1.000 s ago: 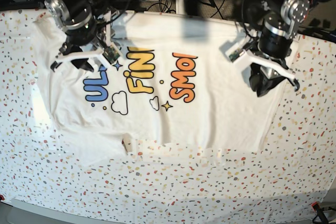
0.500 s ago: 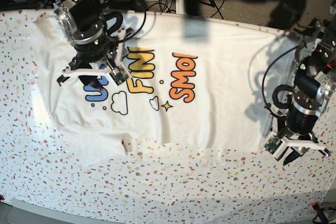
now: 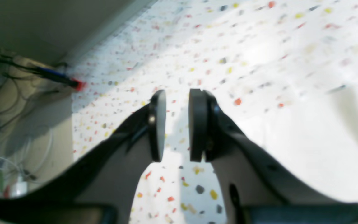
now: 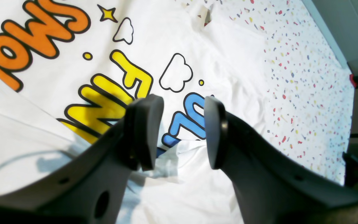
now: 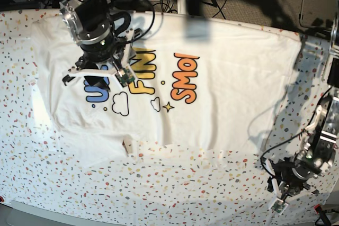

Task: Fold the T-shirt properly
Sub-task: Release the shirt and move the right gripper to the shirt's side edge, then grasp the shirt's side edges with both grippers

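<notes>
Moving far away from the T-shirt (image 5: pixel 212 93), the left claw (image 5: pixel 288 191) now hangs over the bare counter (image 5: pixel 185 183) near its front corner; one second ago it stood above the shirt's hem end, and half a second ago it was already beside the shirt's near corner. The right claw (image 5: pixel 98 70) has shifted only a little, from the shirt's far edge onto the blue letters of the print.

In the left wrist view the left claw (image 3: pixel 177 124) shows a narrow gap between its pads with only speckled counter behind, so it is open and grips nothing. The right claw (image 4: pixel 183 130) is also open and empty, with the blue print seen between its pads.

The T-shirt lies spread on the counter, print upward, and its far side is folded over. I judge that the arms released it and are repositioning, with the folding already begun.

Count: one T-shirt, two claws, one counter.
</notes>
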